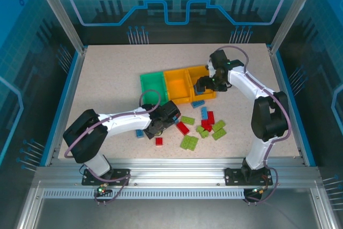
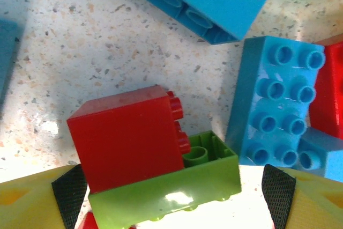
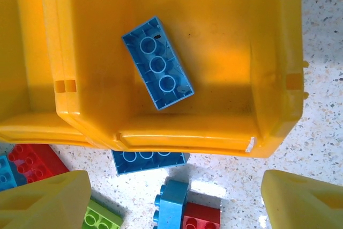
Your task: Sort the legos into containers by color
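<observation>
My left gripper (image 2: 174,197) is open and low over the table, its black pads (image 2: 69,194) on either side of a lime green lego (image 2: 166,191) lying upside down. A red lego (image 2: 128,138) lies on its side against that green one. Blue legos (image 2: 281,111) lie just beyond. My right gripper (image 3: 174,202) is open over the near rim of the right orange container (image 3: 187,132), which has a blue lego (image 3: 158,63) inside. The green container (image 1: 151,86) and the middle orange container (image 1: 177,84) stand side by side with it.
Loose legos lie scattered in front of the containers: red (image 1: 183,127), lime green (image 1: 188,142) and blue (image 1: 204,113). A blue lego (image 3: 147,160) is just in front of the orange bin's near rim. The enclosure frame borders the table on all sides.
</observation>
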